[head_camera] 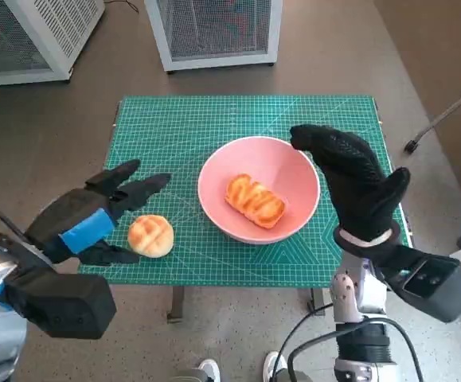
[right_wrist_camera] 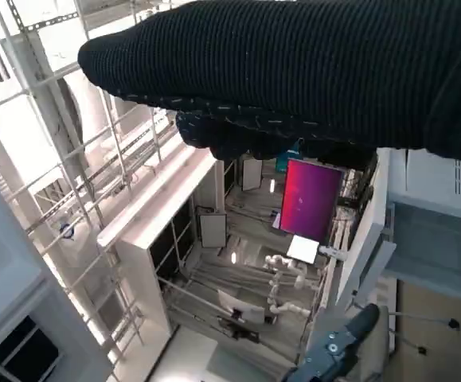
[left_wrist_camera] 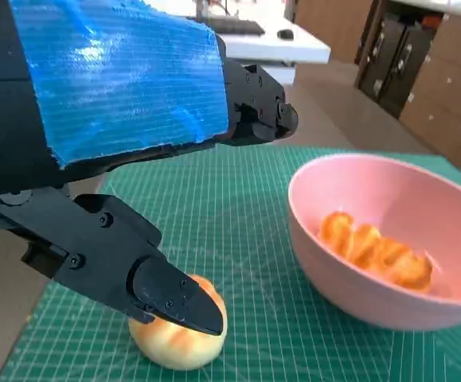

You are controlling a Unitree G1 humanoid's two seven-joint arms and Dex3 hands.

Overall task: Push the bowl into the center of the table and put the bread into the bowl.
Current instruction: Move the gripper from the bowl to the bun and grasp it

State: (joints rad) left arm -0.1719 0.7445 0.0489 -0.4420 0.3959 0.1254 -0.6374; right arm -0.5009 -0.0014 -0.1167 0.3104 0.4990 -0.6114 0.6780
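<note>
The pink bowl [head_camera: 259, 189] is sitting near the middle of the green mat [head_camera: 174, 127] covering the table, holding a glazed twisted bread [head_camera: 255, 200]. A round bun [head_camera: 150, 235] is lying on the mat, well left of the bowl. The left robot hand [head_camera: 95, 219] is hanging over the bun, fingers spread and gripping nothing; the left wrist view [left_wrist_camera: 119, 87] is showing one black fingertip [left_wrist_camera: 184, 306] in front of the bun, not touching it. The right robot hand [head_camera: 356, 179] is standing beside the bowl's right rim, fingers extended, empty. The right wrist view is showing only the glove [right_wrist_camera: 310, 72] and an upturned room behind it. No legible writing is showing in any view
</note>
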